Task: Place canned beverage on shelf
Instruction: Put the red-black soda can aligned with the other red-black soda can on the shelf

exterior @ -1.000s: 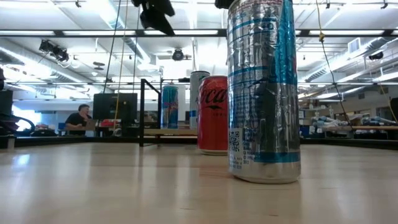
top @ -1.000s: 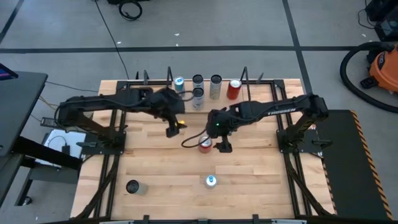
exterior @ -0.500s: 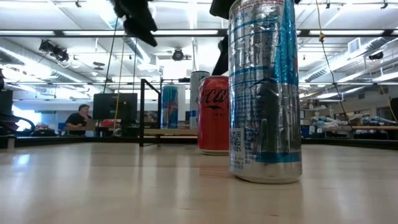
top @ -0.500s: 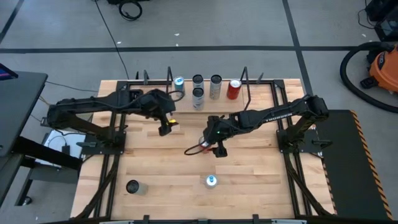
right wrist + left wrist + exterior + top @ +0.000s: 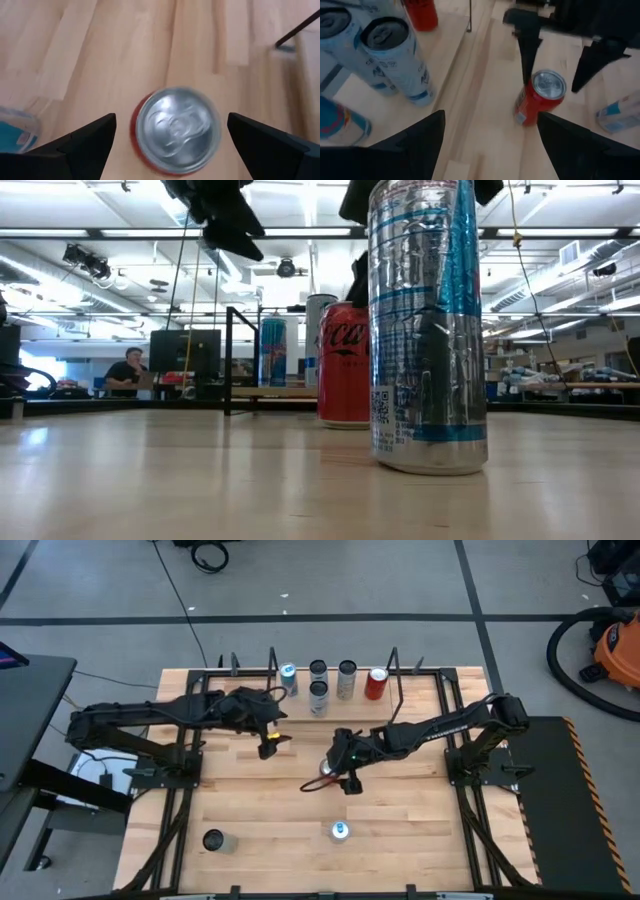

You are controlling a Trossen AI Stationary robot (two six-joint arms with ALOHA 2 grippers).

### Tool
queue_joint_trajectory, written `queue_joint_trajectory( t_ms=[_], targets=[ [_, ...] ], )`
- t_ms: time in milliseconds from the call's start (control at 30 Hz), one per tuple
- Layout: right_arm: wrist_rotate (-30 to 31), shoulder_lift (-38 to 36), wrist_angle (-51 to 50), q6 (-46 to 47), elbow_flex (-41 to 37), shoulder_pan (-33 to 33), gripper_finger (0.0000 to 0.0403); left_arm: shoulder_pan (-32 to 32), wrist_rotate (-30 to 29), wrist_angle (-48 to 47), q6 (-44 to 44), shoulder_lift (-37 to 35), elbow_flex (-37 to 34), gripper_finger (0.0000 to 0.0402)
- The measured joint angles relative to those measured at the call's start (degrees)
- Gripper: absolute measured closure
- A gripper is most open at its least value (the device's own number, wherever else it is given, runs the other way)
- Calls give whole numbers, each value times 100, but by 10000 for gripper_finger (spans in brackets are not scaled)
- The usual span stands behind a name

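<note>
A red cola can (image 5: 328, 771) stands upright on the butcher-block table near its middle; it also shows in the right wrist view (image 5: 177, 131) and the low view (image 5: 344, 365). My right gripper (image 5: 341, 778) is open above it, one finger on each side of the can top, as the left wrist view (image 5: 540, 95) shows. My left gripper (image 5: 269, 745) is open and empty, left of the can and raised. The light wood shelf (image 5: 360, 696) with black rod uprights stands at the far edge and holds several cans.
A tall silver-and-blue can (image 5: 340, 831) stands near the front edge, large in the low view (image 5: 426, 330). A dark can (image 5: 213, 840) stands at the front left. On the shelf are silver cans (image 5: 395, 60) and a red one (image 5: 376, 682).
My right gripper has gone toward the table's left and down over the red can, and its fingers now straddle the can top. My left gripper has drawn back a little toward the table's left edge. The cans have stayed where they were.
</note>
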Motion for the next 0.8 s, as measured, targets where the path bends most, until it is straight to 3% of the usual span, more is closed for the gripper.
queue_joint_trajectory(
  t_ms=[633,800],
  targets=[
    [90,4,988,2,-659,0,11,193,0,479,178,7,-203,83],
    [92,4,1020,4,-659,0,36,225,0,479,182,7,-203,83]
  ],
)
